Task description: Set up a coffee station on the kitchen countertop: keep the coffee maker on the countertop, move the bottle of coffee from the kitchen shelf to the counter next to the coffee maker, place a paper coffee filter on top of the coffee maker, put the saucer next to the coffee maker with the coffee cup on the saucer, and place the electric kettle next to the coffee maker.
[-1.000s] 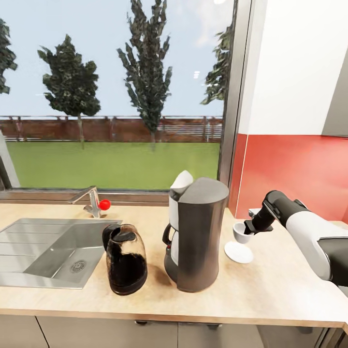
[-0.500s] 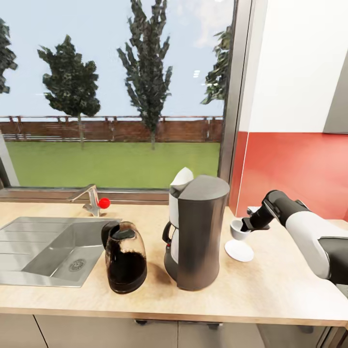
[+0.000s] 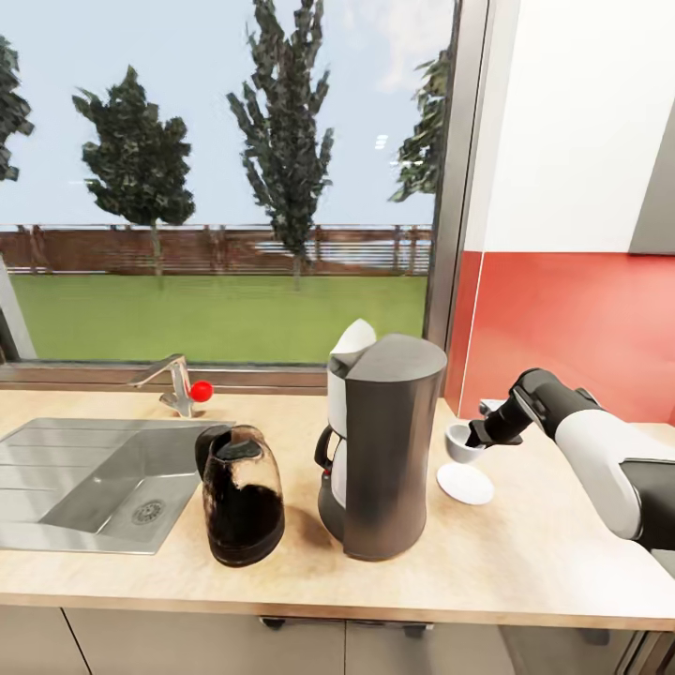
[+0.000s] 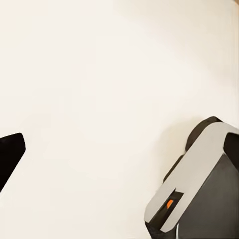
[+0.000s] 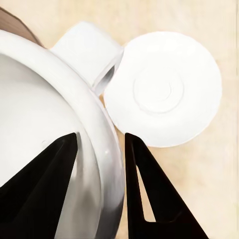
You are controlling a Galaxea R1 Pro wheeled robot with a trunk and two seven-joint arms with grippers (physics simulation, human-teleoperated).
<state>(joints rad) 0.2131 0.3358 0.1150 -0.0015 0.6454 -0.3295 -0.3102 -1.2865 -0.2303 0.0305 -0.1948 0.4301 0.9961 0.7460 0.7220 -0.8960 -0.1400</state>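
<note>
The dark grey coffee maker [image 3: 384, 450] stands on the light wood countertop [image 3: 525, 572], with the white paper coffee filter [image 3: 352, 343] on its top. The glass electric kettle [image 3: 242, 497] is just left of it. To its right lies the white saucer [image 3: 466, 485] [image 5: 167, 89]. My right gripper [image 3: 474, 437] [image 5: 102, 142] is shut on the rim of the white coffee cup [image 3: 458, 446] [image 5: 45, 114], one finger inside and one outside. The cup hangs by the saucer's far edge, its rim overlapping the saucer's edge in the right wrist view. Both dark fingertips [image 4: 10, 155] of my left gripper show at the frame's edges. The bottle of coffee is out of view.
A steel sink [image 3: 94, 483] with a faucet and red knob [image 3: 201, 391] sits at the left of the counter. A window runs behind, and a red wall panel [image 3: 572, 328] stands behind the saucer. Bare counter lies in front of and right of the saucer.
My right gripper has carried the cup slightly up and toward the coffee maker. The whole picture has shifted a little, so the camera moved. Kettle, coffee maker and saucer stay put.
</note>
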